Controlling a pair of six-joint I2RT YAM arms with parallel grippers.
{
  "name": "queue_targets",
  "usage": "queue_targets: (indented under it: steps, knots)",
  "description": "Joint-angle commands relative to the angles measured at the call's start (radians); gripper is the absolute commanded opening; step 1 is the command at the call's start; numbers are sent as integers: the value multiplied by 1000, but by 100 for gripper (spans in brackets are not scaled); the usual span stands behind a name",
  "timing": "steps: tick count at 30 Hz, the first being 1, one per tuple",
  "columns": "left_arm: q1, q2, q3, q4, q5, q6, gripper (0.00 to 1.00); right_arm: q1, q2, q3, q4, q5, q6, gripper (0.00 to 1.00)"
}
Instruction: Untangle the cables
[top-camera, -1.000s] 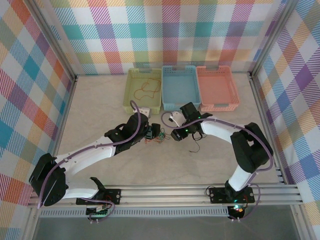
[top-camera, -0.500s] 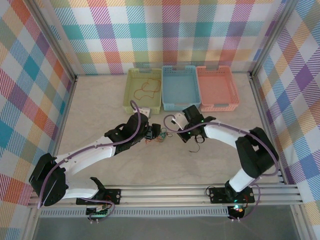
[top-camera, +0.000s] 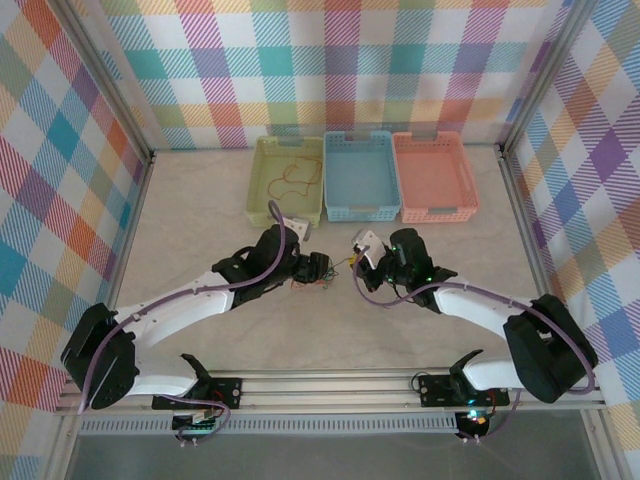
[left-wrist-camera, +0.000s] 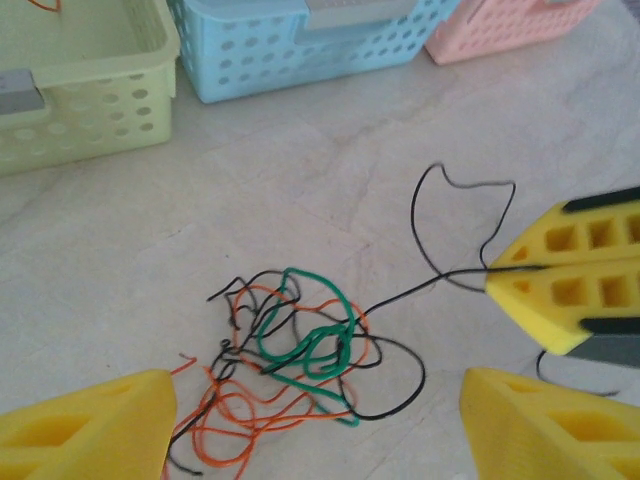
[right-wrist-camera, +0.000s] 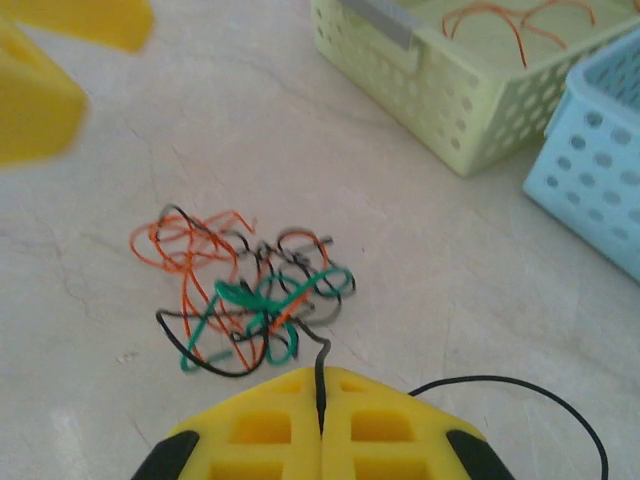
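Desk (top-camera: 200, 210): pale marbled top, walled in by bright checked cloth on three sides.
Left arm (top-camera: 180, 305): reaches in from the near left corner toward the middle.
Right arm (top-camera: 480, 305): comes in low from the near right, wrist turned to face the other one.
Baskets: three in a row at the far side, touching, a green basket (top-camera: 256, 190), a blue basket (top-camera: 362, 212) and a pink basket (top-camera: 440, 212).
Left gripper (left-wrist-camera: 318, 400): jaws spread wide with nothing between them, set just at the near edge of the knot.
Right gripper (right-wrist-camera: 322, 400): jaws pressed together on a black cable (left-wrist-camera: 420, 290), pinched right at the tips.
Cables (left-wrist-camera: 290, 360): a small snarl of orange, green and black lying on the desk between the two grippers, in front of the green basket (the green cord sits in the middle of it).
Black cable's run: out of the snarl, lifted into the right jaws, its free end curling off past them.
Orange cable (top-camera: 292, 178): loose loops lying alone inside the green basket.
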Motion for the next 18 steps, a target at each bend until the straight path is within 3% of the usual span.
queue_targets:
  steps: [1,4,10,15,18]
  knots:
    - [-15,10,103,-121,9,112,75,5,-38,-15,118,-71,48,0]
    - [-22,5,134,-183,-40,181,76,0,-29,-44,181,-101,51,0]
    - [-23,97,177,-154,128,309,78,-5,-16,-64,243,-126,78,0]
    - [-17,219,258,-173,97,363,76,-6,-17,-77,254,-117,93,0]
    - [-14,236,251,-121,153,436,75,-6,-27,-87,258,-105,95,0]
